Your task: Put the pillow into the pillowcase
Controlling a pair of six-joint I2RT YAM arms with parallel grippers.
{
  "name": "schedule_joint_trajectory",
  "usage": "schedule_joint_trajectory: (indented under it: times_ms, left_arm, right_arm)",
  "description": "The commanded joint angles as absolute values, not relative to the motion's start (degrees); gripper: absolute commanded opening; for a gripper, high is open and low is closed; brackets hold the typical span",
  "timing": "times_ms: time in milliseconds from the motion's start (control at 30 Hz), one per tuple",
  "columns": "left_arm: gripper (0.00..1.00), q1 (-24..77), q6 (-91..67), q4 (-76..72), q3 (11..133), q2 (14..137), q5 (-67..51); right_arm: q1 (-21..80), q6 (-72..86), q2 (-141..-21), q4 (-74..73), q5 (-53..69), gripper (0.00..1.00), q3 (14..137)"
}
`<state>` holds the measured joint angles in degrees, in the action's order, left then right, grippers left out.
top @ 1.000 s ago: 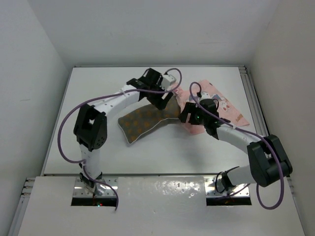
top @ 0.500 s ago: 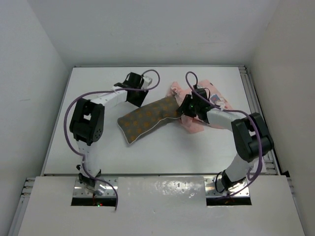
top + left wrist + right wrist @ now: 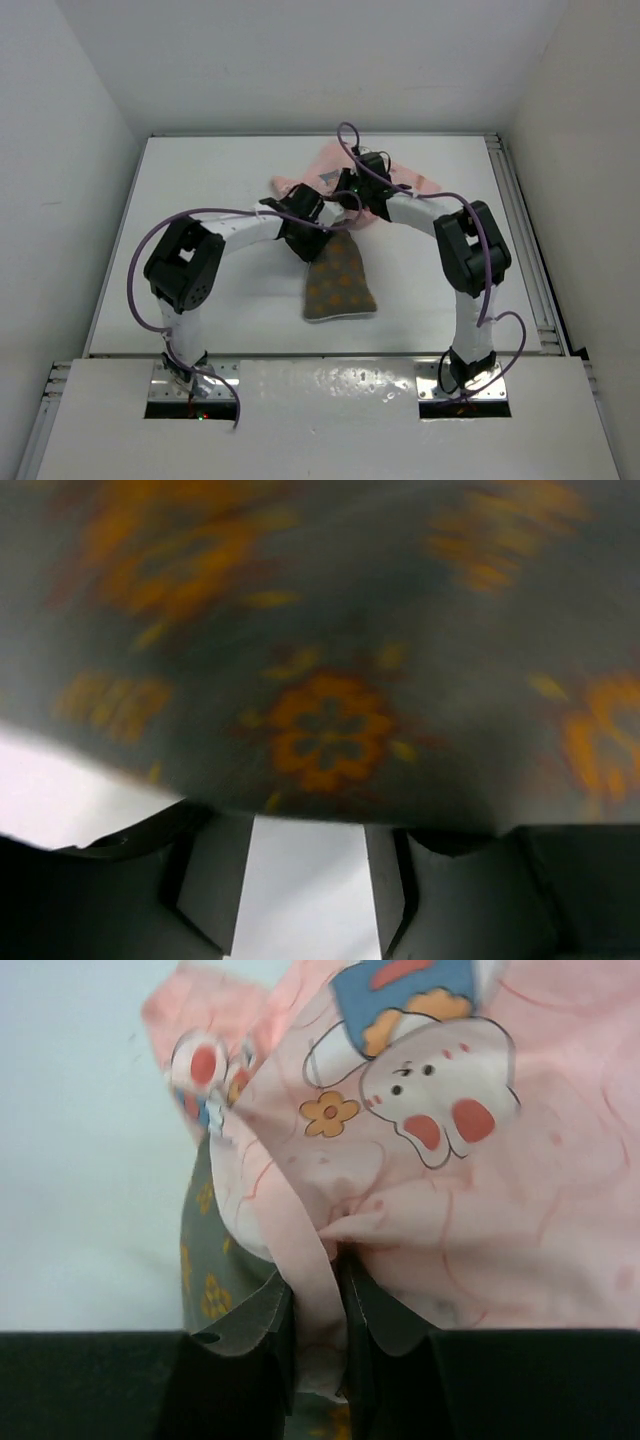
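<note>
Barely under way. Pinching the pillowcase hem with right fingers at upper centre, with left fingers spread by the pillow, mid-frame, almost wholly outside. Leaves nearly all the pushing-in to do.

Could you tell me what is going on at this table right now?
A pillow is being put into a pillowcase. The right pincer is shut on a fold of the pink pillowcase. The left pincer, open, is at the olive pillow's far end. Most of the pillow lies outside the case on the table.
</note>
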<state>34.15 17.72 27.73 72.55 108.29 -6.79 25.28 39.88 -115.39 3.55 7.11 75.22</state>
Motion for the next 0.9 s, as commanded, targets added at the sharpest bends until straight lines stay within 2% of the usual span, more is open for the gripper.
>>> schedule_joint_trajectory:
  times_ms: [0,167,267,300,367,533,733,867]
  left_arm:
    - [0.46,35.86,18.72,24.95,73.3,104.33,-13.44]
    - [0.58,33.93,20.83,27.95,76.37,99.59,-16.87]
    - [0.61,30.51,20.57,29.69,79.61,97.21,-19.16]
    - [0.61,28.84,20.39,30.49,80.59,97.12,-19.25]
    - [0.63,26.82,20.65,31.11,82.79,97.03,-19.16]
    - [0.67,23.91,20.13,26.46,83.58,99.91,-10.48]
    - [0.68,23.47,24.61,30.93,92.19,111.96,-5.54]
    - [0.67,23.12,24.09,28.31,93.96,115.66,-3.26]
  right_arm:
    - [27.25,38.85,-113.82,8.33,12.74,0.23,73.49]
    - [25.06,37.71,-110.22,10.19,12.74,0.38,69.09]
    - [22.95,38.58,-107.86,10.98,13.7,0.5,67.42]
    - [22.5,38.67,-107.32,11.33,14.15,0.57,67.06]
    - [21.19,37.71,-105.48,10.99,14.94,0.63,66.8]
    - [20.48,33.93,-103.1,5.72,14.41,0.76,68.38]
    - [20.92,32.08,-96.87,3.43,12.31,0.8,62.77]
    - [24.07,29.45,-92.56,3.34,8.27,0.82,57.49]
